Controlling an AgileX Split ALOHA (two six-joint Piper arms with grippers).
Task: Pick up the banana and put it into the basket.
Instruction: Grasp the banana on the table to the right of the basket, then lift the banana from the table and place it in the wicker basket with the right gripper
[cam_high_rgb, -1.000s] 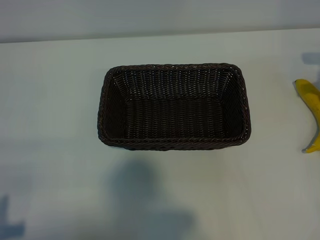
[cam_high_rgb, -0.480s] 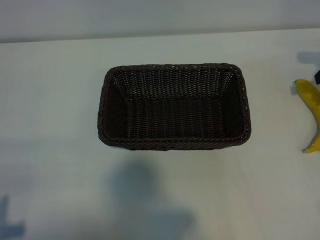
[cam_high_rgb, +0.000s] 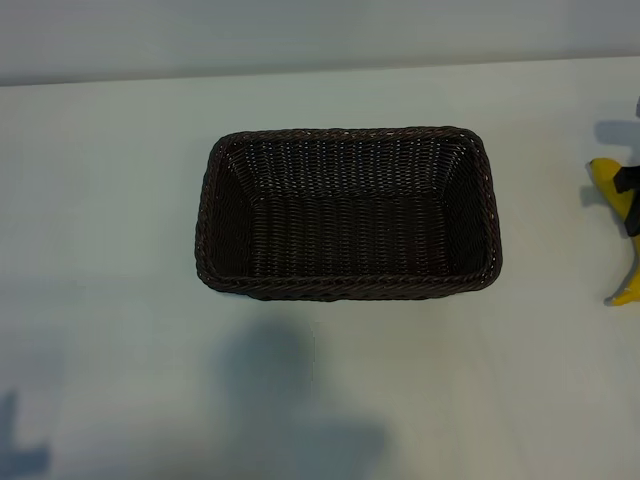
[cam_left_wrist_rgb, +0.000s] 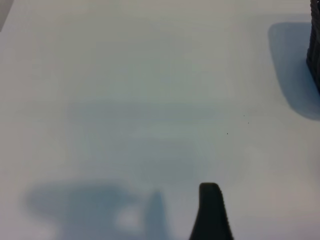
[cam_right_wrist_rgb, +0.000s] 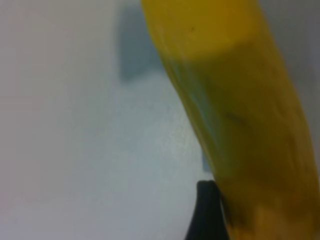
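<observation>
Banana (cam_high_rgb: 624, 232) sits at three o'clock in the exterior view, cut off by the frame's edge so that only part of its curve shows, the tapered end reaching toward four o'clock. A dark piece of the right gripper (cam_high_rgb: 631, 195) overlaps its upper part; most of that gripper lies outside the frame. In the right wrist view the fruit fills the right part of the picture, blurred by closeness, with one black fingertip (cam_right_wrist_rgb: 207, 212) just beside its flank; the other finger is not seen. The right gripper's jaws stand wide apart and nothing shows them squeezing the fruit.

Basket (cam_high_rgb: 347, 285), dark woven wicker, lies at the middle of the white table (cam_high_rgb: 110, 200) with nothing inside it, well apart from the fruit, which is off toward its three o'clock side. Bare tabletop lies between them.

The left gripper (cam_left_wrist_rgb: 210, 215) is out of the exterior view. Its own wrist camera shows a single black fingertip over bare table, with only a dark sliver of wicker at the edge; its jaws stand wide and hold nothing.
</observation>
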